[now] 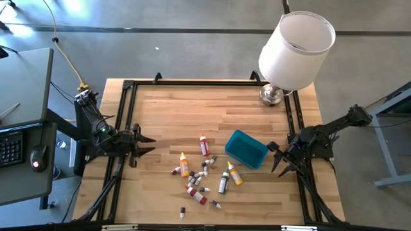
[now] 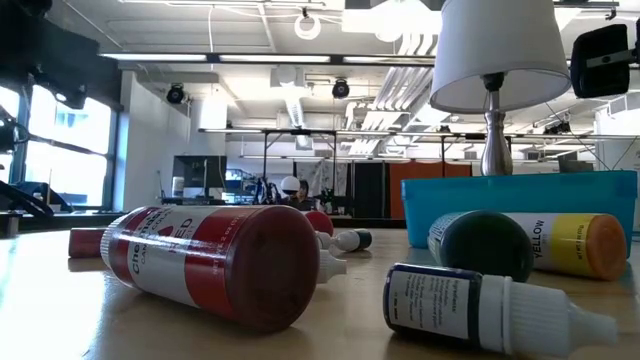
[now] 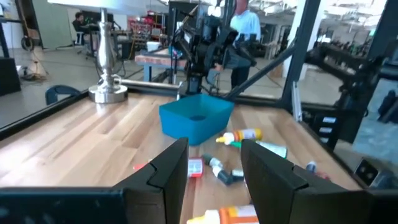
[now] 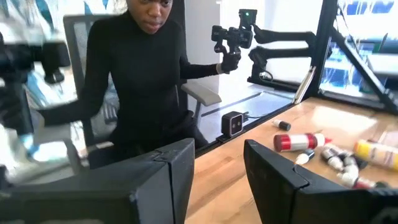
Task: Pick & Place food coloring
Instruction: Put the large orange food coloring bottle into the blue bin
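Note:
Several food coloring bottles (image 1: 199, 172) lie on their sides in a loose scatter on the wooden table, near its front edge: red (image 2: 215, 262), dark green (image 2: 480, 245), yellow (image 2: 572, 243) and small dark ones (image 2: 480, 305). My left gripper (image 1: 153, 145) is open at the table's left side, pointing toward the scatter; its wrist view shows open fingers (image 3: 214, 171) with bottles (image 3: 249, 135) beyond them. My right gripper (image 1: 272, 158) is open at the table's right side, just right of the teal bin (image 1: 246, 149). In its wrist view (image 4: 217, 168), red (image 4: 298, 142) and yellow (image 4: 376, 151) bottles lie ahead.
The teal bin (image 3: 196, 118) sits right of the scatter, slightly tilted in the high view. A lamp with a white shade (image 1: 295, 48) stands at the far right corner. A black frame (image 1: 125, 115) rims the table. A person in black (image 4: 137, 81) is beyond the table's near edge.

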Robot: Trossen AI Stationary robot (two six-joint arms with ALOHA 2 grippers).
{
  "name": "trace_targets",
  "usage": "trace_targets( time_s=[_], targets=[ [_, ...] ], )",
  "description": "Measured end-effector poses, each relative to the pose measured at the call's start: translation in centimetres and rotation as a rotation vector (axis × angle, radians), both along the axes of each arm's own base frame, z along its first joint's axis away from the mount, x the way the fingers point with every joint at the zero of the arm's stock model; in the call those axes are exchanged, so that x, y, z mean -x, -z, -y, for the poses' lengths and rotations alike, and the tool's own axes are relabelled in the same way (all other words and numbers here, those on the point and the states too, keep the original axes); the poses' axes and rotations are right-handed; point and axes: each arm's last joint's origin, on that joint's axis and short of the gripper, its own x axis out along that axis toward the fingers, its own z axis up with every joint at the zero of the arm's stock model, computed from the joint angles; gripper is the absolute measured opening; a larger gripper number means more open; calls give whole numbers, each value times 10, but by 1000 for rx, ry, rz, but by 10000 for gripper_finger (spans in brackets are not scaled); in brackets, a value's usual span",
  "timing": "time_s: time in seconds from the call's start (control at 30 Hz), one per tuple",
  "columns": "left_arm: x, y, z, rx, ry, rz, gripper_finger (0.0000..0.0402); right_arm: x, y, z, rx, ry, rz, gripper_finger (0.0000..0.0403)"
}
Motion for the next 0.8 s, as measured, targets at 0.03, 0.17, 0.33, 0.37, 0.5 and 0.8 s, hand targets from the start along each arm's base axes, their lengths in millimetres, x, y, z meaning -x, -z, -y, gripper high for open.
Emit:
trace_targets(
  time_s=[0.03,0.17,0.33,0.37,0.5,0.8],
  targets=[
    [0,0,0,1,-1,1,145,0,0,0,18,-1,20,133],
    [0,0,0,-34,-11,-5,145,0,0,0,75,5,86,133],
    [0,-1,0,-42,-5,-5,145,0,0,0,60,5,64,133],
    [0,-1,0,-44,-2,-6,145,0,0,0,52,5,56,133],
    [0,-1,0,-43,1,-5,145,0,-2,0,75,5,109,133],
    [0,-1,-2,-64,-66,-9,145,0,-7,0,154,1,275,133]
  ],
)
